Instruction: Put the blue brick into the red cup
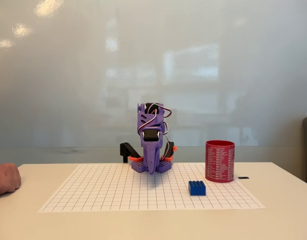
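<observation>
Fixed view, facing the arm head-on. The purple arm sits folded at the far edge of a white gridded sheet that lies flat on the pale counter. The tool points downward toward the sheet, its tip just above or at the grid surface; seen front-on, the fingers overlap into one tapered shape, so I cannot tell whether the tool is parted or closed. Nothing is visibly held in it.

The blue brick rests on the sheet, studs up, to the picture's right of the tool and nearer the camera, well apart from the tool tip. The red cup stands upright with its mouth up, further right of the tool than the brick and a little behind the brick; cup and brick are near each other but do not touch. The cup's base sits at the sheet's right part.

A small dark flat item lies on the counter just right of the cup. A person's hand rests on the counter at the picture's left edge, far left of the tool and off the sheet.
</observation>
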Robot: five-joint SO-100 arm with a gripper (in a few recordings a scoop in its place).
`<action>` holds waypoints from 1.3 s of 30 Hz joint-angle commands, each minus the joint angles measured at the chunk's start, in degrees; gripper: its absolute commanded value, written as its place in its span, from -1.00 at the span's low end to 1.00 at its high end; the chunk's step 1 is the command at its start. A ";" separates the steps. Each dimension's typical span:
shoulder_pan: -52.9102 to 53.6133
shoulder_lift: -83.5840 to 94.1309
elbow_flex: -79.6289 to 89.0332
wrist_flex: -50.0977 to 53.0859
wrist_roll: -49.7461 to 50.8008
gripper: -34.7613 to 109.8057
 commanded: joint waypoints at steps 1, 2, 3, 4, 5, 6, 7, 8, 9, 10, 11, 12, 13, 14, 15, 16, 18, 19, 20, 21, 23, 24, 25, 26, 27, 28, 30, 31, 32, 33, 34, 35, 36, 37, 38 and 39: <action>-1.76 0.09 -0.62 0.00 -0.09 -0.52; -1.76 0.09 -0.62 0.00 -0.09 -0.52; -1.76 0.09 -0.62 0.00 -0.09 -0.52; -1.76 0.09 -0.62 0.00 -0.09 -0.52; -1.76 0.09 -0.62 0.00 -0.09 -0.52; -1.76 0.09 -0.62 0.00 -0.09 -0.52; -1.76 0.09 -0.62 0.00 0.00 -0.52; -1.76 0.09 -0.62 0.00 0.00 -0.52; -1.76 0.09 -0.62 0.00 0.00 -0.52; -1.76 0.09 -0.62 0.00 0.00 -0.52; -1.76 0.09 -0.62 0.00 0.00 -0.52; -1.76 0.09 -0.62 0.00 0.00 -0.52; -1.76 0.09 -0.62 0.00 0.00 -0.52; -1.76 0.09 -0.62 0.00 0.00 -0.52; -1.76 0.09 -0.62 0.00 0.00 -0.52; -1.76 0.09 -0.62 0.00 0.00 -0.52; -1.76 0.09 -0.62 0.00 0.09 -0.52; -1.76 0.09 -0.62 0.00 0.18 -0.52; -1.67 0.09 -0.62 0.00 0.18 -0.52; -1.67 0.09 -0.62 0.09 0.44 -0.52; -1.05 0.09 -1.23 0.35 0.70 -0.52; 0.00 0.09 -2.20 0.35 0.62 -0.52; 1.76 0.09 -3.96 0.53 0.79 -0.52; 3.69 0.09 -6.06 0.79 0.88 -0.52; 5.01 0.09 -8.26 0.88 0.62 -0.52; 5.71 0.09 -10.37 0.62 0.44 -0.52; 6.06 0.09 -15.73 0.70 0.26 -0.52; 6.06 0.09 -18.63 0.79 0.18 -0.52; 5.45 0.09 -21.45 0.79 -0.35 -0.52; 4.31 0.00 -23.91 0.62 -1.58 -0.52; 2.81 -0.79 -26.37 0.62 -2.72 -0.52; 0.88 -2.81 -28.65 0.79 -3.60 -0.52; -1.32 -6.33 -31.20 1.23 -4.57 -0.52; -3.52 -10.81 -34.28 2.29 -5.80 -0.53; -5.71 -15.73 -37.44 3.43 -6.77 -0.53; -8.09 -20.21 -40.25 4.66 -7.91 -0.53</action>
